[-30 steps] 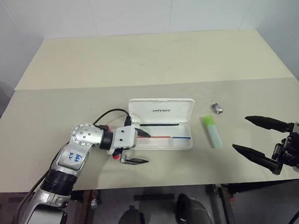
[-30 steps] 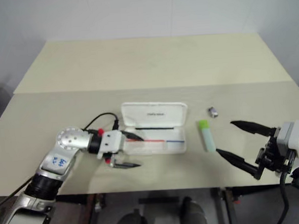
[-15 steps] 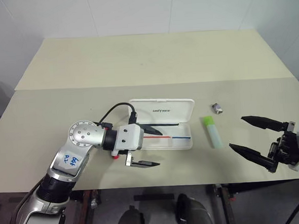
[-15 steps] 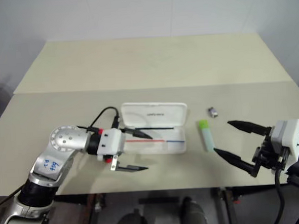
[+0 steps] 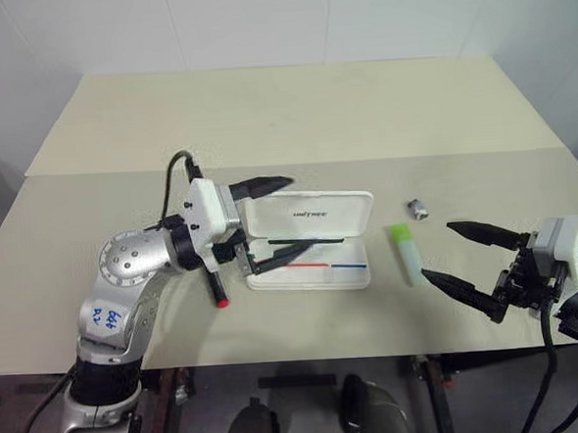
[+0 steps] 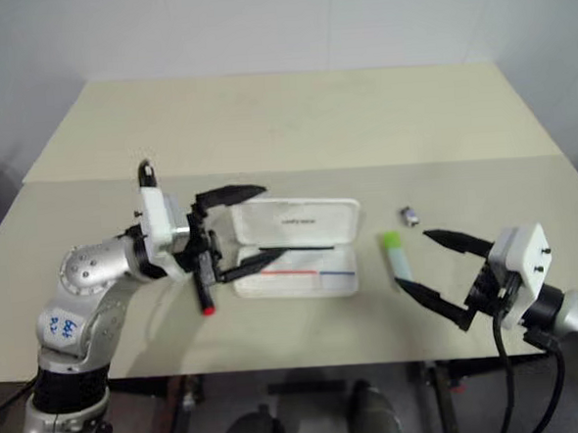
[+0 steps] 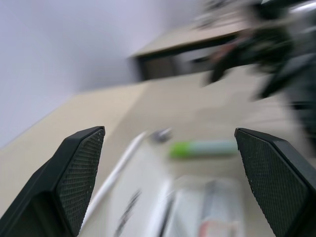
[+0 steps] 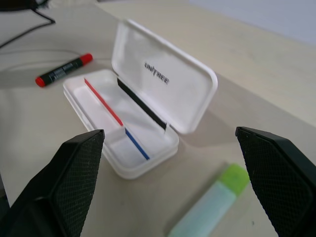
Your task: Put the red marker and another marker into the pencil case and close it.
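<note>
The right gripper is wide open and holds nothing. It should go left to the green highlighter and pinch it across its flat body. The left gripper is open too, above the white pencil case, which lies open. The red marker lies on the tabletop, left of the case.

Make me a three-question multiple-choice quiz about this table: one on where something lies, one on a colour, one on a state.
1. Where does the red marker lie?
A. inside the case
B. on the table beside the case
C. in a claw

2. What colour is the highlighter cap?
A. green
B. blue
C. orange

3. How is the pencil case now?
A. shut
B. upside down
C. open, lid up

Answers: 1 B, it rests on the table left of the case. 2 A, the cap is bright green above a pale body. 3 C, the lid stands up and the striped inside shows.
</note>
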